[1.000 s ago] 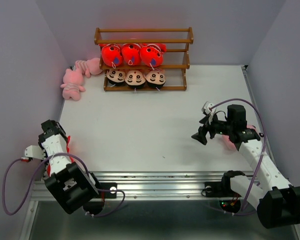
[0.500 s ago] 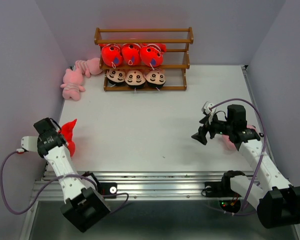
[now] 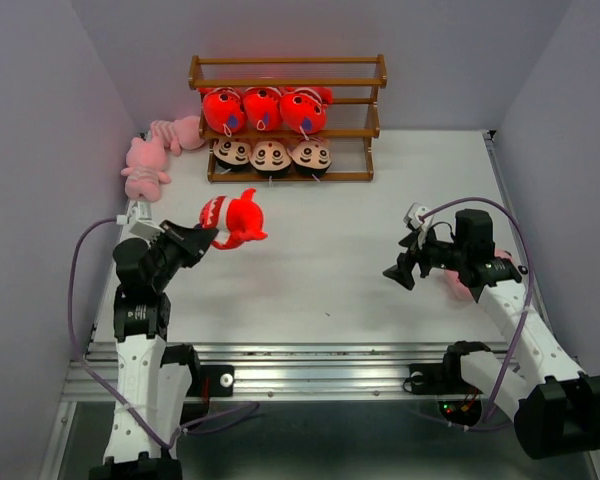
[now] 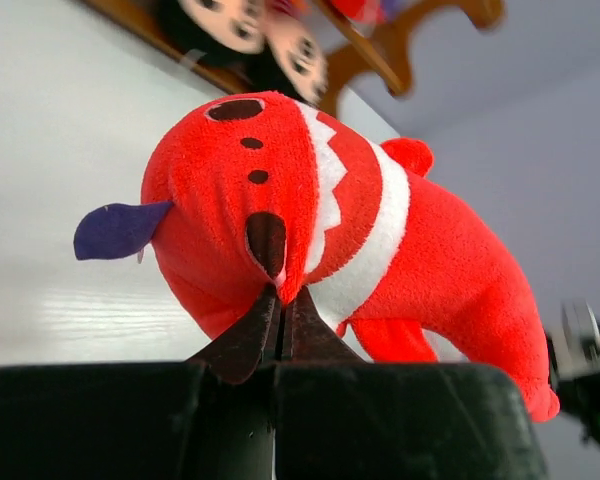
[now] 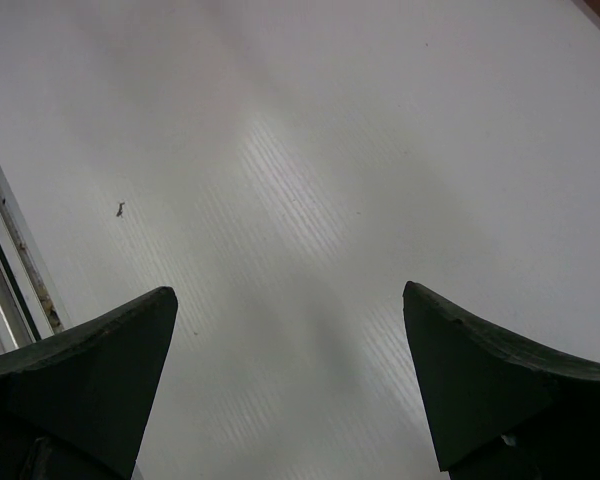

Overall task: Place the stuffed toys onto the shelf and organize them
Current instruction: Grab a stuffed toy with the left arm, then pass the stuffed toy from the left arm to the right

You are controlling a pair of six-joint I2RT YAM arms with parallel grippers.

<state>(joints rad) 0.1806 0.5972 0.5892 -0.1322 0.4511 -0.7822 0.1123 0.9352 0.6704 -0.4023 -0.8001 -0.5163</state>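
My left gripper [image 3: 208, 238] is shut on a red-orange fish [image 3: 236, 218] with white bands and holds it above the table's left part; in the left wrist view the fish [image 4: 320, 220] fills the frame above my pinched fingertips [image 4: 280, 305]. The brown wooden shelf [image 3: 288, 78] stands at the back. Three red fish [image 3: 263, 108] sit on its middle tier and three boy dolls [image 3: 270, 154] on its bottom tier. Two pink pig toys [image 3: 145, 165] lie left of the shelf. A third pink toy [image 3: 468, 285] lies partly hidden under my right arm. My right gripper [image 3: 400, 272] is open and empty over bare table [image 5: 300, 200].
Grey walls close in the table on the left, back and right. The shelf's top tier [image 3: 288, 62] holds nothing. A metal rail [image 3: 310, 365] runs along the near edge by the arm bases.
My left arm has swung from the near left edge up and right toward the middle, lifting the red fish with it. The right arm has not moved.
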